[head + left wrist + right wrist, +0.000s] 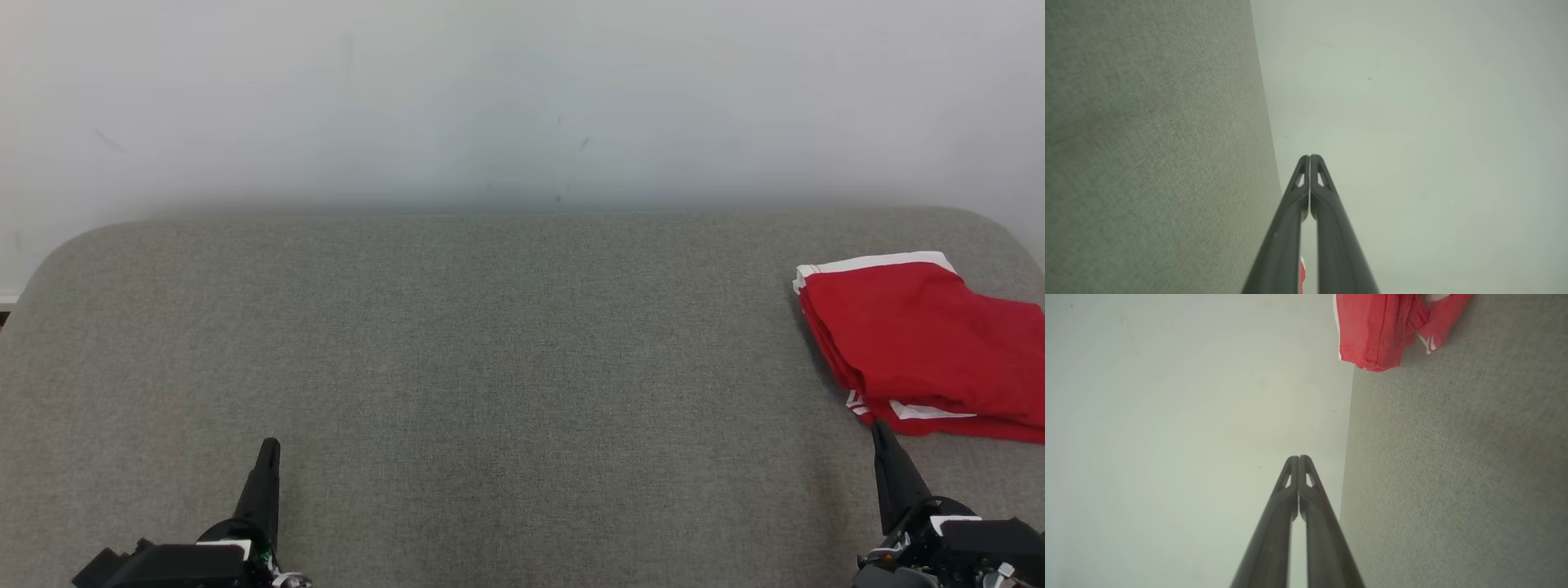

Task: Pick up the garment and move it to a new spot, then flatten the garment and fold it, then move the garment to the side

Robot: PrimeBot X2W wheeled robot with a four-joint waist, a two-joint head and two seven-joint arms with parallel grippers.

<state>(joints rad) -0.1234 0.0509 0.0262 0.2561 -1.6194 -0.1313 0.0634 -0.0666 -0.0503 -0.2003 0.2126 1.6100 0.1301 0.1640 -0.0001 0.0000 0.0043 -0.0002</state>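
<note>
Resting left gripper (268,449): near left on the grey padded surface (490,367), its two fingers pressed together with nothing between them, pointing toward the far wall (490,106)
Right gripper (882,433): near right, fingers likewise pressed together and empty, pointing far and slightly left
Garment (931,343): red with a white band (873,263) along its far edge, lying at the far right of the surface in several stacked layers; its right part runs out of the head view
Garment from the right gripper: just beyond the tip, far and a little right; its near-left corner comes close to the tip in the head view, but the right wrist view shows bare surface between them, so they are not touching
Garment from the left gripper: well apart, across almost the whole width of the surface
Long axis: seems to run left to right, with the right end swung a little nearer; the cut-off part leaves this uncertain
Nearer arm: the right one, plainly
Stage, as a judgement: the layers look folded and the garment sits at the side, so either the task is about done or the garment is yet to be picked up; the pictures do not decide
Next move, if a pickup: the right gripper would need to spread its fingers, then reach far and right onto the near-left corner; the layers may slide apart if only the top one is pinched
</note>
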